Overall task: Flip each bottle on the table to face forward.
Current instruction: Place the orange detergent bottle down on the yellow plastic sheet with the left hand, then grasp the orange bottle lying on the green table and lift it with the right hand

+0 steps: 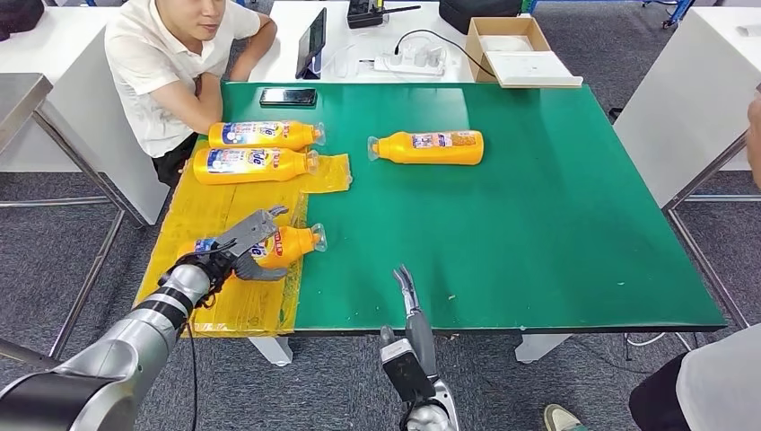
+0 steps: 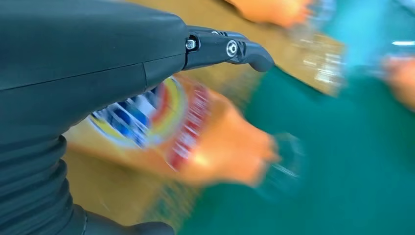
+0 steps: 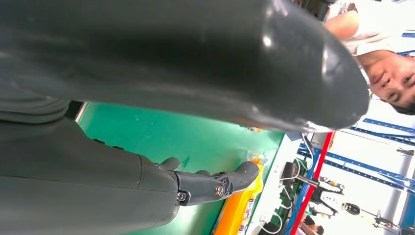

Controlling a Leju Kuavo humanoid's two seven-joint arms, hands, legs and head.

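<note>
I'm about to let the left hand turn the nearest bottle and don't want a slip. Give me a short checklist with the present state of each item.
1. Left hand on the nearest bottle: not ok, open fingers are moving over its label end.
2. Firmness of grip: not ok, the left hand is open.
3. Bottle lying flat on the yellow sheet: ok.
4. Right hand out of the way: ok, it is at the near edge of the green table, holding nothing.
5. Other bottles apart: ok, two lie farther back, one on the green.
6. Person close by: not ok, seated at the far left corner.
</note>
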